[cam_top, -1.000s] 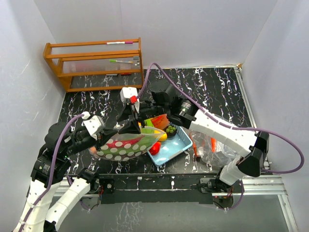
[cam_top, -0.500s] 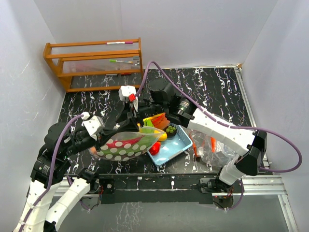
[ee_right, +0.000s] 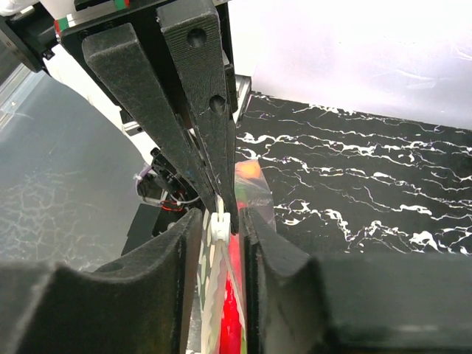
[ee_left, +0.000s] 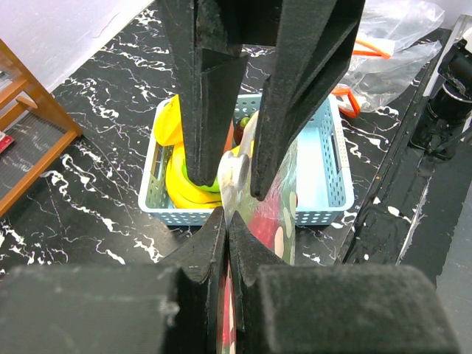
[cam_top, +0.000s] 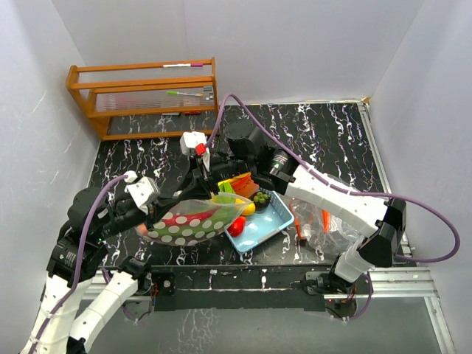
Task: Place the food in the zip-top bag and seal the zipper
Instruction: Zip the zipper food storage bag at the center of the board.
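Zip-top bag (cam_top: 193,223): clear with white spots, held stretched on its side between the two hands, zipper edge uppermost. Red and green food shows through its wall. In the top view its right end overlaps the left corner of the light-blue basket (ee_left: 322,173). Whether its underside rests on the worktop (cam_top: 324,140) cannot be told.

Left hand (ee_left: 226,225): fingers pressed together on the bag's left end, no gap visible between them.

Right hand (ee_right: 219,221): still partly open, closing on the zipper edge further along, with only the white zipper strip between its fingers. The two hands face each other, fingertips nearly meeting.

Food outside the bag: yellow bananas (ee_left: 179,181) lie in the basket against its left wall. A dark green piece (cam_top: 260,198) sits near the basket's far side and a red piece (cam_top: 236,227) at its near corner, touching the bag's end.

Surroundings: a crumpled clear plastic bag (cam_top: 324,228) holding orange items lies on the worktop just right of the basket. A wooden rack (cam_top: 144,103) stands at the far left corner, well apart from the work
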`<state>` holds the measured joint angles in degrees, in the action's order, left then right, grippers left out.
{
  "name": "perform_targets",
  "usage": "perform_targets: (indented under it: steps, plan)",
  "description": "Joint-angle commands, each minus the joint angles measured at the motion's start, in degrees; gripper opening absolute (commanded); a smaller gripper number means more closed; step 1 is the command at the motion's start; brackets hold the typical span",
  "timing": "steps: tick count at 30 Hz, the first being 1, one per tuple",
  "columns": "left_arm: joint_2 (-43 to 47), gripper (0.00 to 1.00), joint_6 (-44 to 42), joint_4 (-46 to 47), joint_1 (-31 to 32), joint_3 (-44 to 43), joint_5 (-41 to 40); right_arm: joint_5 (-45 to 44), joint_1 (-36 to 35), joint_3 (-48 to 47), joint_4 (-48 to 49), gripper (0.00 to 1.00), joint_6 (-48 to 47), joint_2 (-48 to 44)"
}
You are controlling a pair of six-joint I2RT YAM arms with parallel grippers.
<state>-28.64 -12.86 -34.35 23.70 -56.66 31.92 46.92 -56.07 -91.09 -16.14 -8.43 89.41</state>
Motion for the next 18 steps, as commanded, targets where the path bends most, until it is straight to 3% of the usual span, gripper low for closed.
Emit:
perform_targets:
  steps: [1, 6, 18]
  plan:
    - [0.87, 0.0, 0.19, 2.8, -0.04, -0.29, 0.03, 0.63, 0.29, -3.21, 2.4, 0.26, 1.08, 0.45]
    - [1.14, 0.0, 0.19, 2.86, 0.0, -0.45, -0.19, 0.18, 0.27, -3.33, 1.57, 0.16, 1.15, 0.53]
    - [1.21, 0.0, 0.26, 3.87, 0.02, -2.49, -1.98, -3.89, 0.56, 0.47, 0.37, 0.12, 1.1, -1.13]
